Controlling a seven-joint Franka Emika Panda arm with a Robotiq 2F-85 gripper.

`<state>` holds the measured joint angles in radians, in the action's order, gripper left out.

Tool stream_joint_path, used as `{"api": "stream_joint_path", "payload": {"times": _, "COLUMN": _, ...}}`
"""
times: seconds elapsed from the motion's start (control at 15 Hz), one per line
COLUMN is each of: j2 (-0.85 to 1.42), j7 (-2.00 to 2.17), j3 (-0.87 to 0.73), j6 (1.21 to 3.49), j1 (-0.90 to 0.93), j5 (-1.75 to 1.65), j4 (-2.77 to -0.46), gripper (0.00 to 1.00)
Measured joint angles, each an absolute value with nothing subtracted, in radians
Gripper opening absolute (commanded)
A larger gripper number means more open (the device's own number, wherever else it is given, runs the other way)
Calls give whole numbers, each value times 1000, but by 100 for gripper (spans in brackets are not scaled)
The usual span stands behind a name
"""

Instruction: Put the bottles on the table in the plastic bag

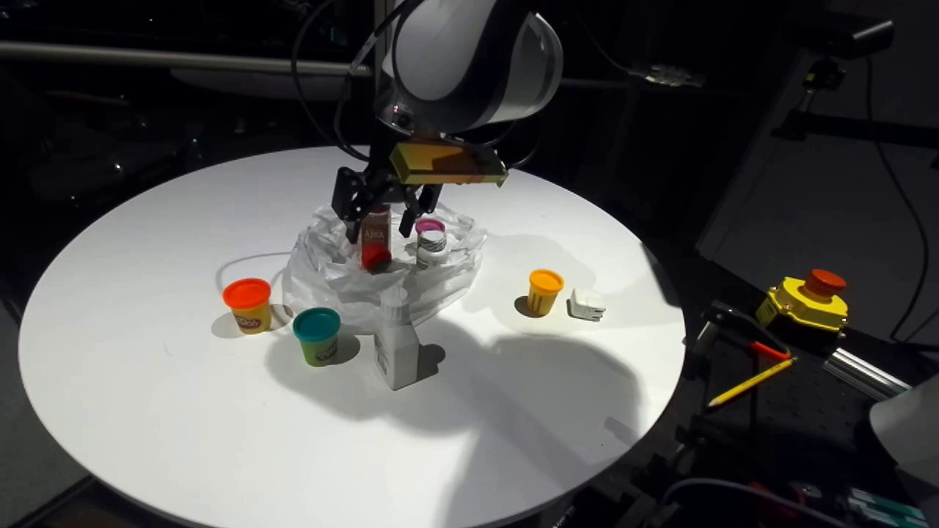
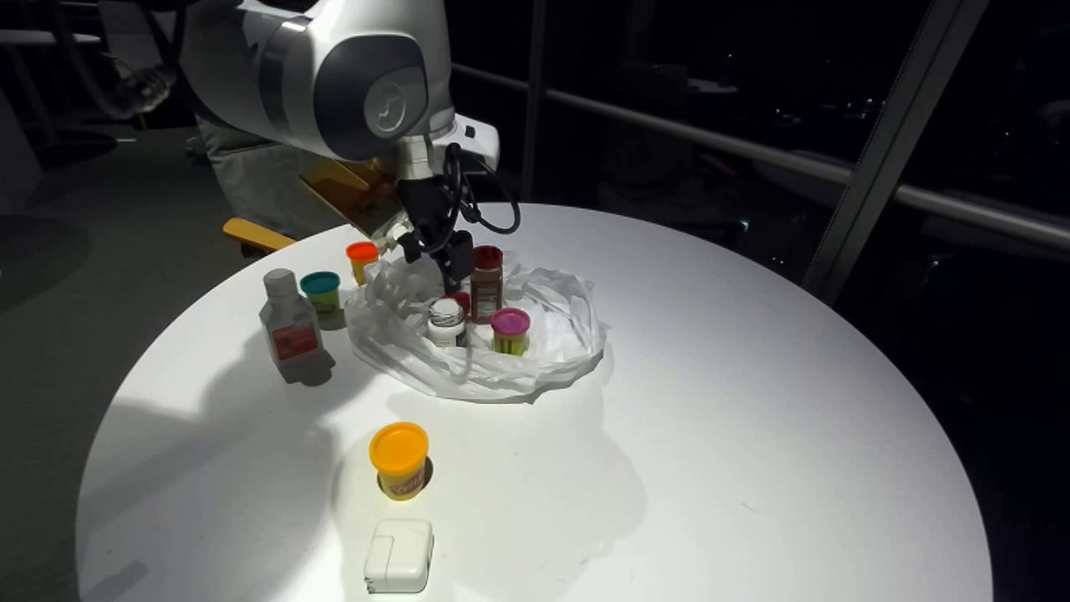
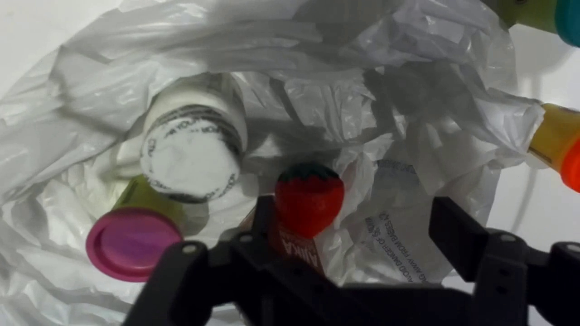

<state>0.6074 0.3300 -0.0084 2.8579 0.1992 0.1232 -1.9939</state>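
Pale btl (image 2: 290,328), white-capped & red-labelled, is being seen on tbl (image 2: 752,418), nr plastic bag (image 2: 560,372); top's being pointed up, long axis vert.; claw (image 3: 354,219) is being held wide apart over bag, nothing being gripped.

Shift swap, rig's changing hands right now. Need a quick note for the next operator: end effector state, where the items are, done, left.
End effector: open, over the plastic bag, holding nothing.
In the bag: spice bottle, squat white bottle, pink-lidded tub, red strawberry-shaped item.
On the table, outside it: red-labelled white bottle, upright; teal-lidded tub; red-lidded tub; orange-lidded tub; white charger.
Done: two bottles in.
Left: the red-labelled white bottle. The task names only bottles, so probably check before adding more tubs.
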Motion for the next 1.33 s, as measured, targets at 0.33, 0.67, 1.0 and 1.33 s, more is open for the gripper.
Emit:
{"api": "stream_joint_path", "payload": {"times": 0.33, "j2": 461, "j7": 328, "j3": -57, "j6": 2819, "j1": 198, "j5": 110, "j4": -2011, "gripper": 100}}
{"api": "stream_joint_path", "payload": {"times": 0.67, "j2": 205, "j7": 295, "j3": -94, "j6": 2398, "j1": 157, "j5": 43, "j4": -2089, "gripper": 100}}
{"api": "stream_joint_path", "payload": {"times": 1.0, "j2": 85, "j7": 216, "j3": -79, "j6": 2113, "j1": 77, "j5": 62, "j4": -2187, "gripper": 100}}
{"api": "stream_joint_path", "payload": {"times": 1.33, "j2": 100, "j7": 146, "j3": -75, "j6": 2249, "j1": 35, "j5": 104, "j4": -2370, "gripper": 100}}
